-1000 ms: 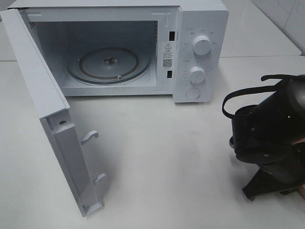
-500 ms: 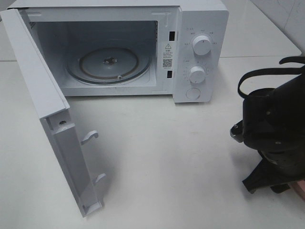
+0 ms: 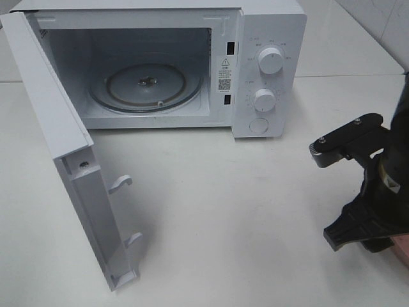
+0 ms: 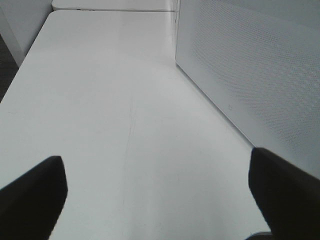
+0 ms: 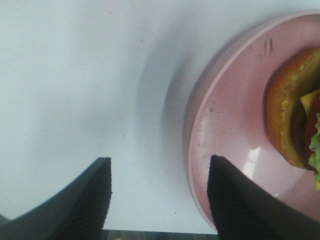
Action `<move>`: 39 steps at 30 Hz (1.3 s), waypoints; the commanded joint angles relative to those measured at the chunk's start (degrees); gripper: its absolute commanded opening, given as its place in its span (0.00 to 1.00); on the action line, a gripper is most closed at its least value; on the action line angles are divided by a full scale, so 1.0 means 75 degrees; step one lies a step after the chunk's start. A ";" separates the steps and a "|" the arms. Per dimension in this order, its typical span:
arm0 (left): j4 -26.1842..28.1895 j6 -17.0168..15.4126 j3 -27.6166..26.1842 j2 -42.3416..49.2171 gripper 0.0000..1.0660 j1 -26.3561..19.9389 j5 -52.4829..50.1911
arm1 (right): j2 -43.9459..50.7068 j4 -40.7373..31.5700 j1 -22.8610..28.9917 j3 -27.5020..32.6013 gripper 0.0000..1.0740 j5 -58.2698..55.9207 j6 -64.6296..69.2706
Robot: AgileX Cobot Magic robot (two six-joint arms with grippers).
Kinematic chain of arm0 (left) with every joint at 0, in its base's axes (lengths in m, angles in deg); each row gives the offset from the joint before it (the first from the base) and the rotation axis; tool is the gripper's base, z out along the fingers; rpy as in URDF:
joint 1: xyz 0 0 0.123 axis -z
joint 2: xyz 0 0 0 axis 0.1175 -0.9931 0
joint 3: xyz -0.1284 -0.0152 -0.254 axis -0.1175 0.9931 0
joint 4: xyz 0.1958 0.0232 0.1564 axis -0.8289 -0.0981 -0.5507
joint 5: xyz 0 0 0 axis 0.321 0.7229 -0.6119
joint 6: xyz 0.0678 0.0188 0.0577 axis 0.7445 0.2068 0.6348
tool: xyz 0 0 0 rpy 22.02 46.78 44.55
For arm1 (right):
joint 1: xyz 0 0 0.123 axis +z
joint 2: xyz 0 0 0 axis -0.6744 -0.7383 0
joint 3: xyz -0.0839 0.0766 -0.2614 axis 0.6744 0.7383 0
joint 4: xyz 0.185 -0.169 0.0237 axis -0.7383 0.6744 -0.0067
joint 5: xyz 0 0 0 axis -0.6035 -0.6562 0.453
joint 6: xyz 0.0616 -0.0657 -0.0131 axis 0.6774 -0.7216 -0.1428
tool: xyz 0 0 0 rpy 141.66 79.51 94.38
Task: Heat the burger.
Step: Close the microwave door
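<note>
- Right gripper: jaws apart, moderately wide, nothing between them. One ribbed finger hangs over bare table; the other overlaps the edge of the pink plate in the wrist view. Contact with the plate cannot be told.
- Burger lies on that plate, toward its far side from the fingers: brown bun, with yellow, red and green filling showing at the frame edge. Only part of it is in view.
- Right arm in the high view sits at about 4 o'clock of the scene, dark body pointing down toward the table, a black bracket jutting out toward 10 o'clock. A sliver of pink plate edge shows at the bottom right corner beneath it; the burger itself is hidden there.
- Left gripper: jaws spread wide, empty. Both dark fingertips frame open white tabletop, with a perforated white panel running alongside. This gripper is out of the high view.
- Microwave stands at 12 o'clock, well apart from the right arm. Its door is swung fully open toward 8 o'clock.
- Glass turntable sits bare in the cavity. Two white knobs are stacked on the control panel, a round button beneath them.
</note>
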 commanded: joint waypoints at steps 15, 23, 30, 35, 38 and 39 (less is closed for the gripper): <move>-0.0023 -0.0023 0.0015 0.0138 0.87 0.0008 -0.0107 | 0.3262 -0.1948 0.0023 -0.0023 0.76 -0.0313 -0.2674; -0.0023 -0.0023 0.0015 0.0138 0.87 0.0008 -0.0107 | 0.4935 -0.1986 0.0023 -0.0023 0.73 -0.1291 -0.3125; -0.0023 -0.0023 0.0015 0.0138 0.87 0.0008 -0.0107 | 0.6241 -0.2162 -0.0206 -0.0008 0.71 -0.1574 -0.3644; -0.0023 -0.0023 0.0015 0.0138 0.87 0.0008 -0.0107 | 0.7250 -0.2804 -0.1283 -0.0008 0.71 -0.1589 -0.4584; -0.0023 -0.0023 0.0015 0.0138 0.87 0.0008 -0.0107 | 0.7769 -0.3018 -0.1757 -0.0008 0.71 -0.1681 -0.4935; -0.0023 -0.0023 0.0015 0.0138 0.87 0.0008 -0.0107 | 0.8083 -0.3117 -0.2032 0.0008 0.71 -0.1688 -0.4943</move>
